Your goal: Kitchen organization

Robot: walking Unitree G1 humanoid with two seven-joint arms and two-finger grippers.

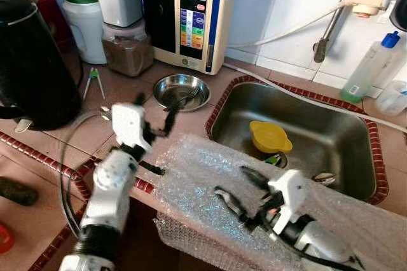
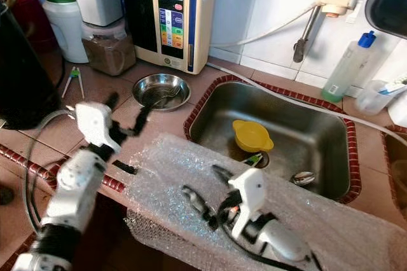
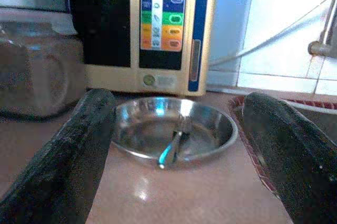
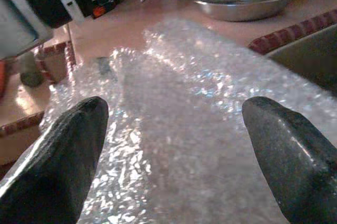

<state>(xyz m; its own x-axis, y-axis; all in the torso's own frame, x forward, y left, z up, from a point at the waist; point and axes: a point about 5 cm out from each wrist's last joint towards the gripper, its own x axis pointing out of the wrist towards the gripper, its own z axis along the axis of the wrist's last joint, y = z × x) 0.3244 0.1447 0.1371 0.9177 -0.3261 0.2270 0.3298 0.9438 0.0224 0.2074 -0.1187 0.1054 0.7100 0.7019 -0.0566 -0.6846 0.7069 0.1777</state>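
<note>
Left end effector (image 1: 152,115) fingers apart, lined up on shallow round steel bowl (image 1: 182,91) holding a fork (image 3: 174,141); reach step, I judge; next: advance, straddle rim, close; right end effector (image 1: 237,188) spread over bubble wrap sheet (image 1: 197,175).

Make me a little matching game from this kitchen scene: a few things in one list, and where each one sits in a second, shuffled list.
Things:
1. yellow plastic bowl
2. small metal fork
3. right claw
4. green-handled tongs

Places:
A. lying in the round steel bowl
B. over the clear bubble wrap sheet
C. inside the steel sink
D. flat on the countertop, between the black kettle and the bowl

Pairs: 1-C, 2-A, 3-B, 4-D
</note>
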